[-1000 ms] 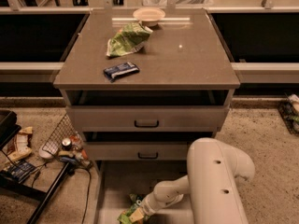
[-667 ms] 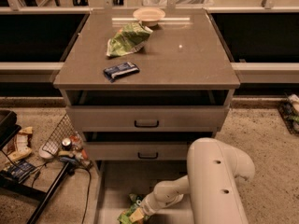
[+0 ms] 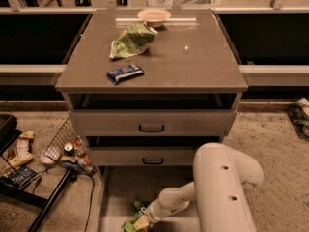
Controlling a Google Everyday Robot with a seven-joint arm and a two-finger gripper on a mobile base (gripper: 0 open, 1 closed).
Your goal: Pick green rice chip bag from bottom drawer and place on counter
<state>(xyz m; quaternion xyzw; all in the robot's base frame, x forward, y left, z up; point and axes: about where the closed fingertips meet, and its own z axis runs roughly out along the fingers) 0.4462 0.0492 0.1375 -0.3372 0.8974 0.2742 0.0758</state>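
**Bag position relative to gripper, and exit path**

We find the gripper (image 3: 144, 220) low in the bottom drawer (image 3: 116, 195), at the end of the white arm (image 3: 222, 192), which enters from the right. The green rice chip bag (image 3: 130, 224) sits at the gripper tip, touching it on the side away from the arm. We cannot tell whether the gripper is clamped on the bag or merely against it. The picture's lower edge cuts the bag off, so its long axis cannot be read.

Beyond the bag from the jaws runs the drawer's left wall, close by. In our judgement the way out is straight up.

The counter (image 3: 203, 66) lies above and beyond the jaws, past two drawer fronts (image 3: 152, 122). Its near-right area is bare. A paler bag (image 3: 131, 40), a dark blue bar (image 3: 125, 73) and a bowl (image 3: 153, 16) occupy the left and rear.
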